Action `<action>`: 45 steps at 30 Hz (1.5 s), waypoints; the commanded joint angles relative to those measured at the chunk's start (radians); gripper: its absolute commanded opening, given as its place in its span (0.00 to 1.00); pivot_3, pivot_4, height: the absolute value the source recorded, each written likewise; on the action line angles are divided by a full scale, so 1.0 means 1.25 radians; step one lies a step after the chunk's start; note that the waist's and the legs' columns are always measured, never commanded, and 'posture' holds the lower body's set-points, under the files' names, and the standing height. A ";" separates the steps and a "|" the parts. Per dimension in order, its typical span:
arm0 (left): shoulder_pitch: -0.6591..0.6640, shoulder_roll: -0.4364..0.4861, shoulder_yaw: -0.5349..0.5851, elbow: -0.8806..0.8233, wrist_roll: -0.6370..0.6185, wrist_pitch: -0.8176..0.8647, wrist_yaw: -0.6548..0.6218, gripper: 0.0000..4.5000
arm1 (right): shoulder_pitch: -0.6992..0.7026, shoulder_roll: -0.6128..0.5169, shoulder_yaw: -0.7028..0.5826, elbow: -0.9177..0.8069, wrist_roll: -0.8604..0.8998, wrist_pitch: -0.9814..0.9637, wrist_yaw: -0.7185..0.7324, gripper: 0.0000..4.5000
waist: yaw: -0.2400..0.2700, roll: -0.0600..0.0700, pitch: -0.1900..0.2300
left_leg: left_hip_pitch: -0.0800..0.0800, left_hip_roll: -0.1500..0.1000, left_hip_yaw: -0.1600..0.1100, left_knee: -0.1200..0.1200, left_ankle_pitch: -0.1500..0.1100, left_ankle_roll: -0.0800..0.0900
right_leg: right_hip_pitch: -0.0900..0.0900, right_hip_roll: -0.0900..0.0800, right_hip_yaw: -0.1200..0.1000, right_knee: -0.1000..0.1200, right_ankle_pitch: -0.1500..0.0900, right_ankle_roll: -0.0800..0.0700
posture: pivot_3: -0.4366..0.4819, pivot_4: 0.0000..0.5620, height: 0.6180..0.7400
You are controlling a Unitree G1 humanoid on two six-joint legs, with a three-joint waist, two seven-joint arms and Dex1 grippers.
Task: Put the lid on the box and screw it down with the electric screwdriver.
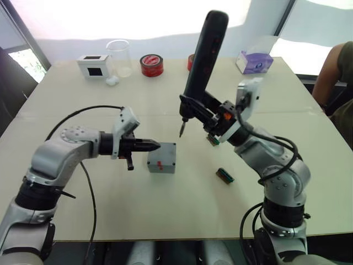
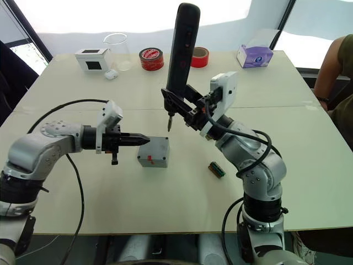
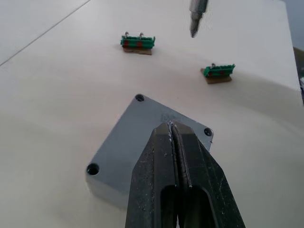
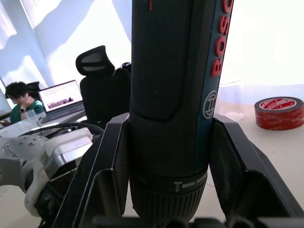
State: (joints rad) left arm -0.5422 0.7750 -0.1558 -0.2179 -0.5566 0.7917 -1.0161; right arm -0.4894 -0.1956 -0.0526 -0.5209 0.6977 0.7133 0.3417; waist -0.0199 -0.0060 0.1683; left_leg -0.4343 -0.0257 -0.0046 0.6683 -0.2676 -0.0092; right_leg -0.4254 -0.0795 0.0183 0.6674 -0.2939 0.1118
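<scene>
**Lid's on the box, screwdriver hanging above it**

Starting at the left of the head view: the left gripper point(image 1: 150, 146) reaches in sideways, its two black fingers pressed flat together with nothing between them. The tips sit right at the left top edge of the box point(image 1: 161, 159), resting on or just over the lid point(image 3: 142, 137); hard to say which. The lid is already seated on the box, and the wrist view shows its open corner screw holes.

Middle of the frame: the electric screwdriver point(image 1: 202, 63) stands nearly upright, leaning a bit, bit pointing down just above and right of the box, not touching it.

Right of centre, the right gripper point(image 1: 205, 113) is clamped around the screwdriver's lower barrel, one finger on each side.

Lower right of the box, a little green connector point(image 1: 224, 175) lies on the table point(image 1: 165, 210).

Along the top: a white box point(image 1: 92, 65), a clear beaker point(image 1: 119, 55), red tape rolls point(image 1: 151, 65), and a purple tissue pack point(image 1: 254, 61).
</scene>
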 commanded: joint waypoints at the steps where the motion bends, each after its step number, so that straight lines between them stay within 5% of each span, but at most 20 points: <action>1: 0.005 0.001 -0.018 0.012 0.047 -0.047 -0.008 0.00 | -0.002 0.005 0.048 -0.021 -0.052 -0.079 0.020 0.39 | 0.000 0.000 0.000 | 0.000 0.000 0.000 0.000 0.000 0.000 | 0.000 0.000 0.000 0.000 0.000 0.000 | 0.48 0.27 1.00; 24: 0.033 -0.017 -0.006 0.059 0.094 -0.073 -0.001 0.00 | 0.063 0.050 0.172 0.180 -0.262 -0.345 0.087 0.39 | 0.002 0.000 0.000 | 0.008 0.000 0.000 0.000 -0.001 0.002 | 0.008 0.000 0.000 0.000 0.000 0.000 | 0.48 0.27 1.00; 45: 0.052 -0.028 -0.031 0.027 0.114 -0.061 0.000 0.00 | 0.103 0.030 0.180 0.239 -0.310 -0.264 0.067 0.39 | 0.004 -0.001 -0.002 | 0.022 0.000 -0.001 -0.003 -0.003 0.004 | 0.022 0.000 0.000 -0.003 0.000 -0.001 | 0.48 0.27 1.00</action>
State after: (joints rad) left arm -0.4879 0.7392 -0.1788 -0.1725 -0.4257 0.7006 -1.0200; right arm -0.3885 -0.1476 0.1681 -0.2504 0.3201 0.3270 0.4340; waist -0.0151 -0.0070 0.1655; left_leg -0.4064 -0.0255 -0.0056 0.6650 -0.2710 -0.0037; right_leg -0.3972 -0.0798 0.0179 0.6638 -0.2944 0.1112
